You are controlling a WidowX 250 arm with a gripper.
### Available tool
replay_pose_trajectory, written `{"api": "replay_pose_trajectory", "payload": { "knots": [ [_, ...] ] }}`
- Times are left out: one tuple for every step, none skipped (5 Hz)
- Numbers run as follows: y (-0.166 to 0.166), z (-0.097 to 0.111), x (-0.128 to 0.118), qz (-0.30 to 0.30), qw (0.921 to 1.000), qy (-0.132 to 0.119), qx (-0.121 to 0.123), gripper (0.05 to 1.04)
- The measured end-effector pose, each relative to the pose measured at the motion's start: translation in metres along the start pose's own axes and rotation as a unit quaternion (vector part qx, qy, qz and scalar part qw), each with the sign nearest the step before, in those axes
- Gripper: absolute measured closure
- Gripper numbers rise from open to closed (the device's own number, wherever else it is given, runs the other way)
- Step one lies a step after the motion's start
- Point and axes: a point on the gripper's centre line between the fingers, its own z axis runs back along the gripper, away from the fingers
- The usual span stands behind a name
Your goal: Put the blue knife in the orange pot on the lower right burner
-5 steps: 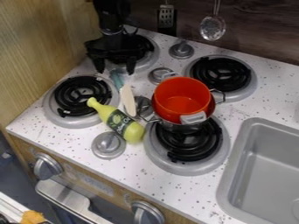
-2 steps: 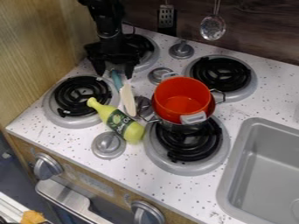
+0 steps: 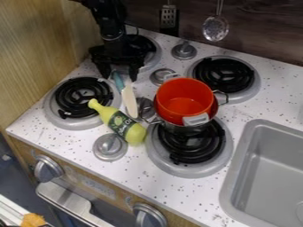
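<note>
We see gripper [image 3: 120, 77] fingers spread | blue knife [image 3: 127, 94]: handle apparently below, between tips; long axis toward counter front [image 3: 112, 177] | close crosswise

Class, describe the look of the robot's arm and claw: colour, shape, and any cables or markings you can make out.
The arm is black and jointed, built of chunky segments. Its claw is also black, broad and angular, with two prong-like fingers. A thin dark loop beside the arm may be a cable. I can make out no markings.

Upper left burner [image 3: 156, 54] partly behind the hand [image 3: 119, 78], sink [image 3: 237, 155] cropped at right.
</note>
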Motion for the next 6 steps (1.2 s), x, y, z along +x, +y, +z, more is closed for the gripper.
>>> {"api": "replay_pose_trajectory", "payload": {
  "knots": [
    [-0.003,-0.005,0.000,0.002,0.9999,0.009,-0.010,0.084],
    [-0.007,-0.007,-0.001,0.008,0.9998,0.013,-0.014,0.105],
    [-0.014,-0.008,-0.001,0.014,0.9997,0.008,-0.019,0.216],
    [-0.016,-0.009,-0.001,0.010,0.9997,0.006,-0.022,0.505],
    [-0.018,-0.010,0.001,0.009,0.9997,0.008,-0.021,0.761],
    [-0.022,-0.010,0.006,0.013,0.9997,0.008,-0.019,0.820]
  ]
}}
